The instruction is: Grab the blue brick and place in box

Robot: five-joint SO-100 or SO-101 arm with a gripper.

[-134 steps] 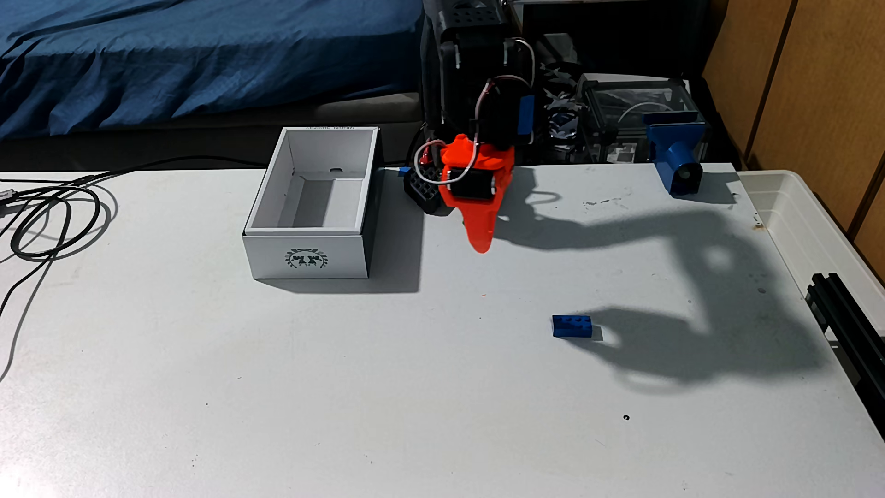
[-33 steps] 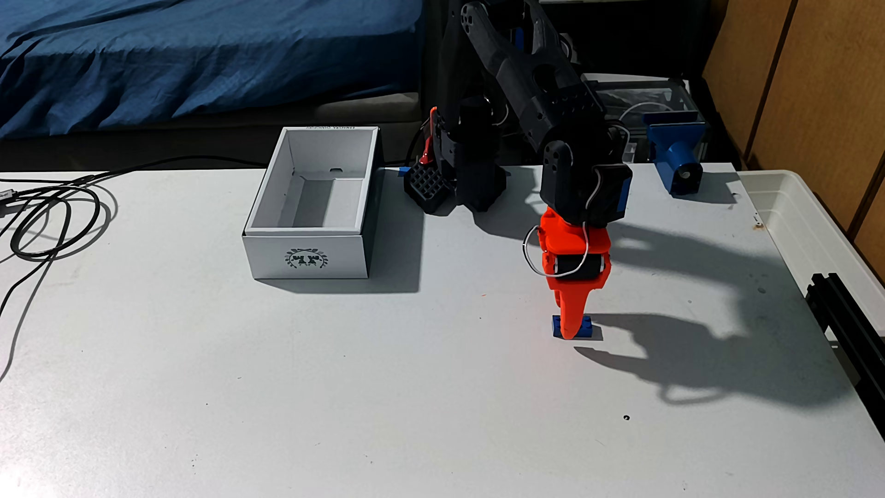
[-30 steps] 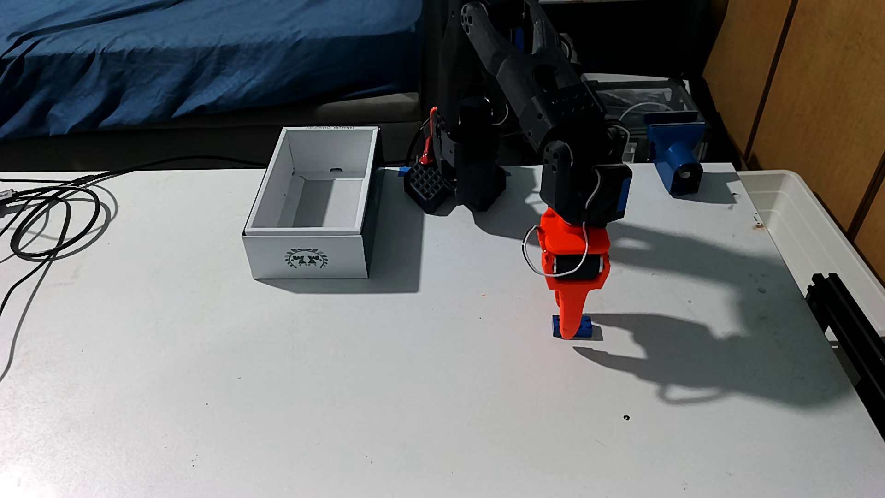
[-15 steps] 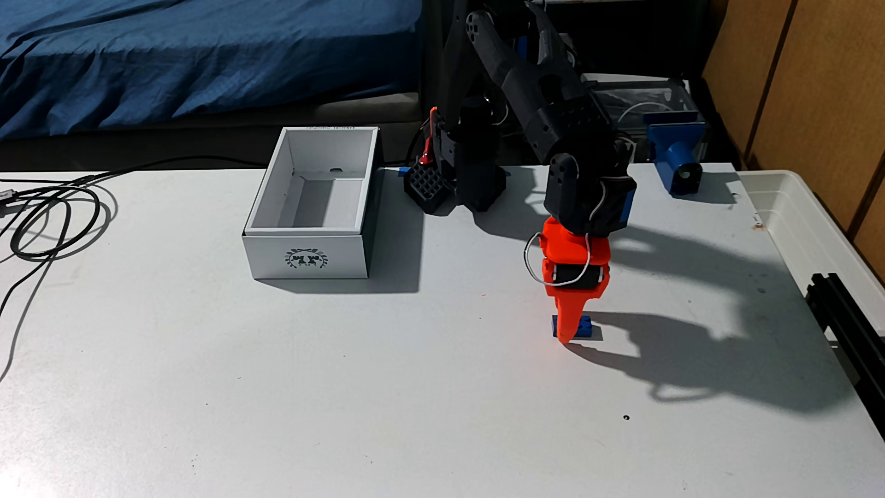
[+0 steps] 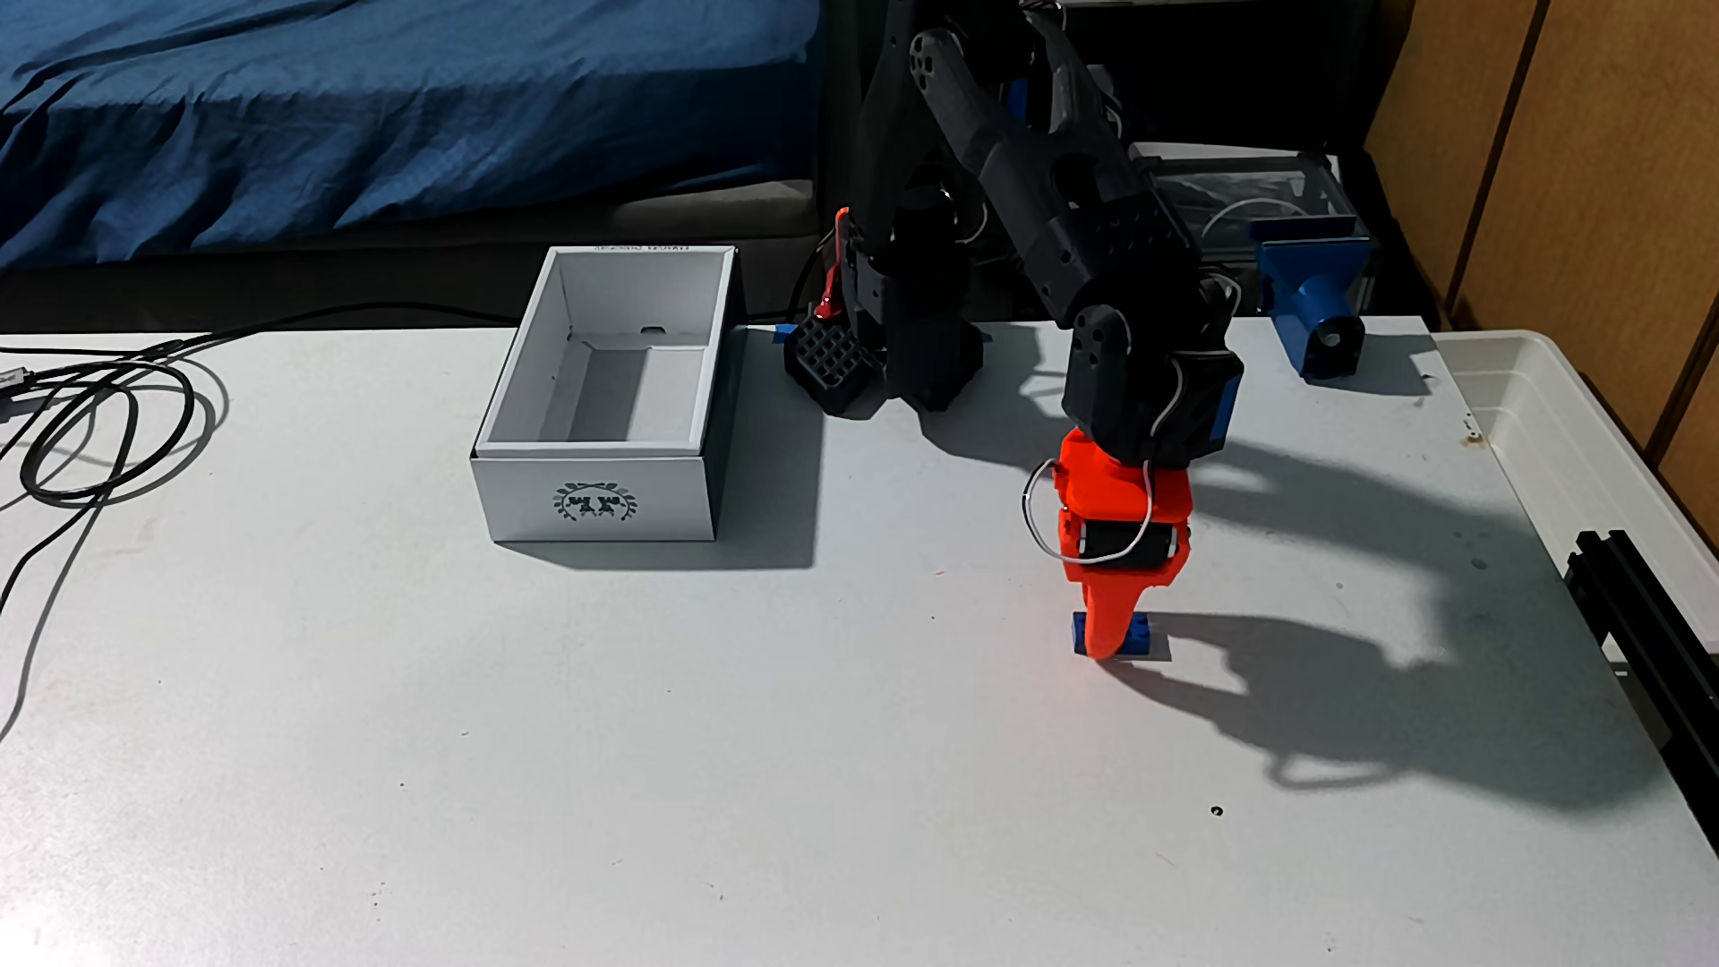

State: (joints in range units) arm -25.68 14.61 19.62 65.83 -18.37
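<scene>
White laminate counter fronts a bed draped in blue — the black arm's orange jaws point straight down over the small dark-blue studded plastic brick, tip at counter level, both brick ends showing; the jaws are slightly parted. Well left sits the white cardboard box, wreath emblem facing forward.

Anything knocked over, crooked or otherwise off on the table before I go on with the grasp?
Nothing stands out. The blue brick lies flat on the table with the orange gripper down over its middle, and the box stands upright, open and square. Whether the gripper has closed on the brick cannot be told.
</scene>
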